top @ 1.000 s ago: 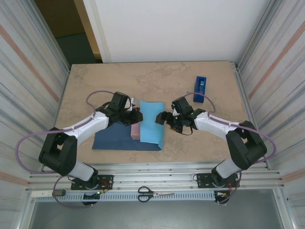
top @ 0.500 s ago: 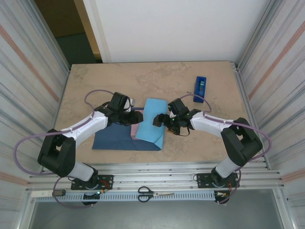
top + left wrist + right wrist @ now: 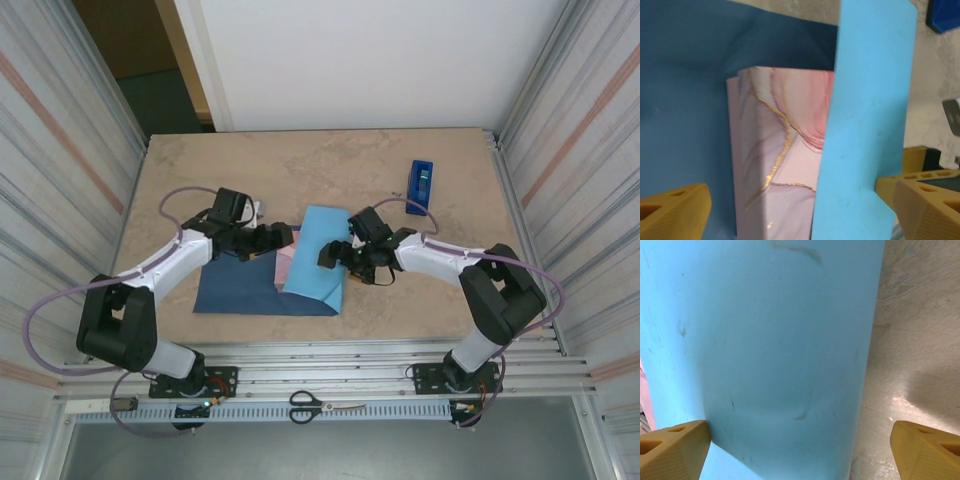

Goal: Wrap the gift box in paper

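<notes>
On the table (image 3: 200, 170), the paper (image 3: 235, 290) lies navy-face up at centre. Its 3 o'clock flap is folded sky-blue over the box (image 3: 780, 165), which is bare toward 9 o'clock. The left pincer (image 3: 283, 236) and right pincer (image 3: 333, 256) stand wide, gripping nothing. The first fold seems in hand. Next, the right likely pins that flap while the left lifts the 9 o'clock side over.

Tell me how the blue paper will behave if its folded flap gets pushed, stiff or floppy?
Probably floppy: the paper drapes over the gift box in a soft curve. Its fold looks rounded, not creased, so the flap may spring open. It seems thin and light, so a push would likely buckle or slide it.
</notes>
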Controlling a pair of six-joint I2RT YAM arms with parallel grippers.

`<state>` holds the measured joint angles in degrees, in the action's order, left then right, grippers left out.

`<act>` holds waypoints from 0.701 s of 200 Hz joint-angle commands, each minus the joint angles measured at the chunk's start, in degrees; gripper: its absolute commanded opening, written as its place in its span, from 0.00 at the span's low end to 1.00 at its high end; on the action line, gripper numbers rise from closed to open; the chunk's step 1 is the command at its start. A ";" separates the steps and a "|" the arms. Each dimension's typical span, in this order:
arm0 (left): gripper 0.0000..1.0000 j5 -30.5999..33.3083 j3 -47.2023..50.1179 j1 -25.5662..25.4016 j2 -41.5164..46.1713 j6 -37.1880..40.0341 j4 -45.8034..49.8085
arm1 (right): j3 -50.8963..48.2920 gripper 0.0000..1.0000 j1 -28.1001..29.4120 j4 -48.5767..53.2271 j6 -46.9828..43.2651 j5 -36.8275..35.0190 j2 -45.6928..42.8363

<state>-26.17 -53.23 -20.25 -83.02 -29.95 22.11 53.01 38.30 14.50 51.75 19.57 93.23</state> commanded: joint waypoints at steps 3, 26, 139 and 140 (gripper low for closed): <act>0.99 -5.42 0.24 -0.15 -1.28 1.69 -1.89 | 1.73 0.92 1.05 4.31 -3.67 1.24 1.80; 0.99 -5.56 -0.20 -0.18 -2.65 2.27 -1.43 | 2.21 0.92 1.33 4.55 -4.96 2.30 2.30; 0.91 -6.39 0.10 -0.75 -7.23 1.32 -3.82 | 4.24 0.93 1.59 7.33 -7.71 4.25 4.19; 0.91 -6.37 0.12 -0.75 -7.28 1.35 -3.82 | 4.27 0.93 1.55 7.36 -7.71 4.20 4.21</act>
<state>-31.83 -53.23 -20.64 -89.43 -29.15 19.18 56.47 39.33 18.15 45.98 22.87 96.03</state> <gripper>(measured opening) 0.915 0.929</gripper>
